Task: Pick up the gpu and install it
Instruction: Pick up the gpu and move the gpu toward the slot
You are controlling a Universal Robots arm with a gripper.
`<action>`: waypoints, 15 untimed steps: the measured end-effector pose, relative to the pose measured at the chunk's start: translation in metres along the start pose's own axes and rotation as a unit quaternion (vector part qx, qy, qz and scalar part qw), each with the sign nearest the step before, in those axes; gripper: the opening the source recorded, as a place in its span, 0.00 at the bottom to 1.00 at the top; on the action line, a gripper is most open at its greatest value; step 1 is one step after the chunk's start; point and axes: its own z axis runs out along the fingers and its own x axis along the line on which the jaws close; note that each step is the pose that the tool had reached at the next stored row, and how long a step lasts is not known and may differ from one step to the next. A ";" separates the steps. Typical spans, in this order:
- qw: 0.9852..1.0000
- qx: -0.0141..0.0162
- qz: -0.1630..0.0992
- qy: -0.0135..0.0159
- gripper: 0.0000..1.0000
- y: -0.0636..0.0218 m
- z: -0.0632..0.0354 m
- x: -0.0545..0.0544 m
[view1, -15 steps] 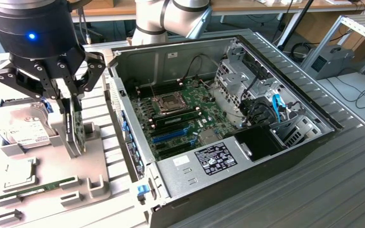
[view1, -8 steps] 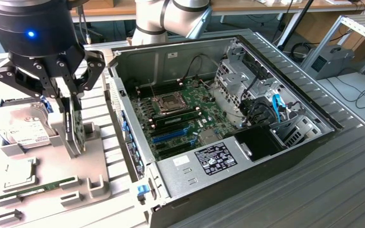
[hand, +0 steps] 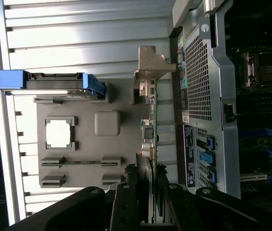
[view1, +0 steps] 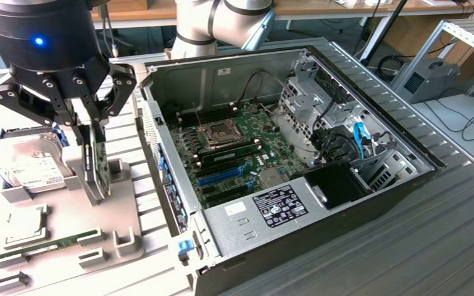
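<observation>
The gpu (view1: 97,169) is a dark card standing on edge over the grey fixture plate (view1: 130,243) at the exterior view's left. My gripper (view1: 94,145) comes down from above and is shut on its upper part. I cannot tell whether the card's lower edge touches the plate. In the wrist view the gpu (hand: 150,130) is seen edge-on, running away from my gripper (hand: 145,195) to its silver end bracket (hand: 152,67). It lies alongside the perforated rear wall of the open computer case (hand: 200,91).
The open computer case (view1: 385,185) lies to the exterior view's right of the plate, with its motherboard (view1: 237,145) and blue slots (view1: 220,176) exposed. On the plate rest a hard drive (view1: 23,163), a processor chip (view1: 24,223) and a green memory stick (view1: 39,250).
</observation>
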 end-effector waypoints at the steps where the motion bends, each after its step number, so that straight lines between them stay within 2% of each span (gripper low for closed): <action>1: 1.000 0.000 0.000 0.000 0.26 0.0000 -0.0004 0.000; 15: 1.000 0.000 0.000 0.000 0.26 0.0002 -0.0056 0.000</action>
